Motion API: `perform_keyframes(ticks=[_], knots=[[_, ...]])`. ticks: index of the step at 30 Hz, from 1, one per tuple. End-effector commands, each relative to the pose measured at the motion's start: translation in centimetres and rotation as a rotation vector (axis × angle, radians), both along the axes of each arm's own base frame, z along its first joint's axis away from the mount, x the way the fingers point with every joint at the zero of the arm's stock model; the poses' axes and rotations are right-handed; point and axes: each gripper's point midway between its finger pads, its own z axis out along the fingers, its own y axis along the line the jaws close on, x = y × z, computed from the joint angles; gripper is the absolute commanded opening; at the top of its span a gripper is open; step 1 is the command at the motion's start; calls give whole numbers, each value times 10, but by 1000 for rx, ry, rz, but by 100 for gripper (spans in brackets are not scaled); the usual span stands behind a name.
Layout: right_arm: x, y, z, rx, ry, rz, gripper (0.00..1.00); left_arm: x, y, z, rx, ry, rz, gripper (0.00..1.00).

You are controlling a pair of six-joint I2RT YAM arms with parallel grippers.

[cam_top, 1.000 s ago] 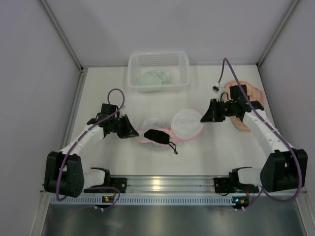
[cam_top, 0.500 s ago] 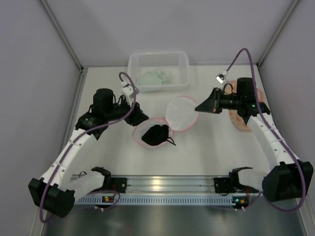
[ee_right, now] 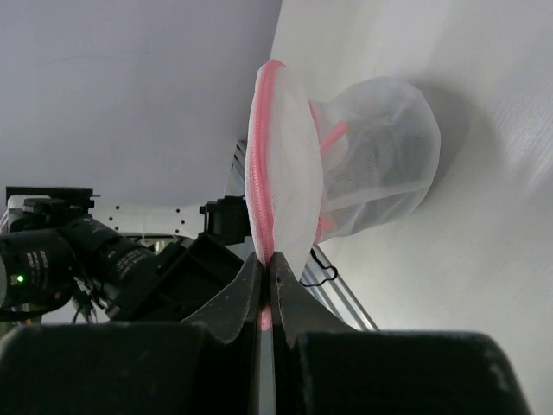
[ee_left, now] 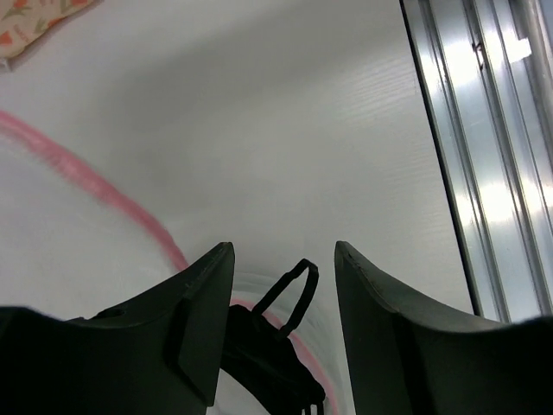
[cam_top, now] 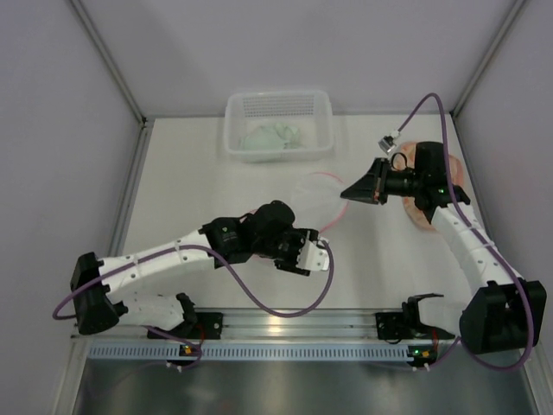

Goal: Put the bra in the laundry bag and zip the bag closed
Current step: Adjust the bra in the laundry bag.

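Observation:
The laundry bag is white mesh with a pink zipper rim. My right gripper is shut on that rim and holds one flap upright. Through the mesh in the right wrist view the bag's pouch shows a dark shape inside, and a black strap hangs out below. In the left wrist view the black bra lies on the mesh just below and between my left gripper's fingers, which stand apart. From above, my left gripper covers the bra.
A white basket holding pale green cloth stands at the back. A pink floral item lies under the right arm. The aluminium rail runs along the near edge, close to my left gripper.
My left gripper opened, left the bag's left edge and swung right to sit over the bra. My right gripper lifted the bag's flap higher.

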Motion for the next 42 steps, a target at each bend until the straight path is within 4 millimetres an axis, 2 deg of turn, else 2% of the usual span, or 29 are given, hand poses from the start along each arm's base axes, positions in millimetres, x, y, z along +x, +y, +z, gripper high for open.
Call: perform_keyframes(ticks=[1,5,10,16,22,24,27,28,29,32,35,39,40,42], knots=[[0,-1,15,30,-64,9,0,9,-12,5,27,-108,-44,56],[-3,-2,13,15,-69,13,0,17,-12,-7,77,-137,-41,56],[-3,-3,12,13,-66,9,0,14,0,-23,152,-154,-90,55],[-1,-3,11,3,-73,8,0,-4,4,-18,146,-105,-157,55],[-4,-3,12,6,-73,9,0,0,4,-26,189,-96,-134,54],[-5,-3,12,7,-74,12,0,7,3,-33,221,-105,-111,52],[-7,-3,11,4,-76,16,0,22,5,-39,270,-140,-48,38],[-8,-3,10,2,-76,17,0,27,3,-41,280,-143,-25,26],[-8,-3,9,1,-72,17,0,36,4,-39,290,-154,35,22],[-8,-3,9,5,-70,20,0,46,3,-37,301,-159,103,8],[-9,-3,11,7,-77,24,0,47,8,-28,277,-162,127,0],[-11,-3,10,2,-81,27,0,47,16,-12,213,-113,209,0],[-11,-3,10,1,-79,27,0,51,18,0,173,-92,239,0],[-13,-4,10,-5,-95,30,0,61,27,9,123,-23,356,0]])
